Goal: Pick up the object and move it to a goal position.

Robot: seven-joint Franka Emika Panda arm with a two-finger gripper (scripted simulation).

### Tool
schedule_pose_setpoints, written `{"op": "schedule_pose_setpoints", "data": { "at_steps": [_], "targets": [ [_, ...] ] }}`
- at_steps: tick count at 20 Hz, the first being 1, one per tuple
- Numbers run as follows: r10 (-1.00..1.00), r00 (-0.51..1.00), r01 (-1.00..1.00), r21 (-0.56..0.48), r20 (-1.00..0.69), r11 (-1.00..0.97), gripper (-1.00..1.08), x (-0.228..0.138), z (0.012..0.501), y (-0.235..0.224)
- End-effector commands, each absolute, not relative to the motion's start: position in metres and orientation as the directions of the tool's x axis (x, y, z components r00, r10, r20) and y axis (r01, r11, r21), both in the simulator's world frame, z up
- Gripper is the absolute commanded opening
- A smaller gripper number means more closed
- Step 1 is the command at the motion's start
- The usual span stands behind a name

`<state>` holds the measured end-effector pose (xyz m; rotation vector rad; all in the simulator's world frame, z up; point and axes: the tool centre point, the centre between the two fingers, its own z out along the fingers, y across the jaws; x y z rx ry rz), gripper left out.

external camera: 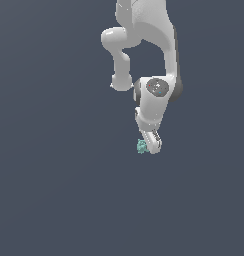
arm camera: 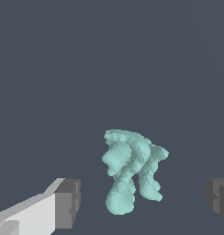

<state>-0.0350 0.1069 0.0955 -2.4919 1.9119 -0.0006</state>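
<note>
Exterior view: white arm (external camera: 154, 75) reaching down over the plain dark counter (external camera: 54, 190), gripper (external camera: 151, 145) at its low end, tiny teal-green object (external camera: 142, 146) just beside the gripper tip on the exterior view's left. Wrist view: gripper (arm camera: 143, 204) spread wide, grey pads (arm camera: 68, 203) well apart, object (arm camera: 131, 170) between them, touching neither.

one white arm (external camera: 154, 60), one hand (external camera: 150, 146) with two fingers (arm camera: 63, 204), one teal-green figurine (arm camera: 131, 170)
</note>
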Motion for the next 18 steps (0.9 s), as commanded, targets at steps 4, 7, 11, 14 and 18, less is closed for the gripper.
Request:
{"op": "schedule_pose_setpoints", "data": {
  "at_steps": [4,7,11,14,18],
  "targets": [
    [-0.966,0.257,-0.966,0.0,0.0,-0.257,1.0,-0.036,0.075,0.106],
    [-0.967,0.255,-0.967,0.0,0.0,-0.255,1.0,-0.036,0.059,0.106],
    [-0.967,0.255,-0.967,0.0,0.0,-0.255,1.0,-0.036,0.049,0.107],
    [-0.967,0.255,-0.967,0.0,0.0,-0.255,-1.0,-0.036,0.048,0.107],
    [-0.967,0.255,-0.967,0.0,0.0,-0.255,-1.0,-0.036,0.048,0.107]
  ]
}}
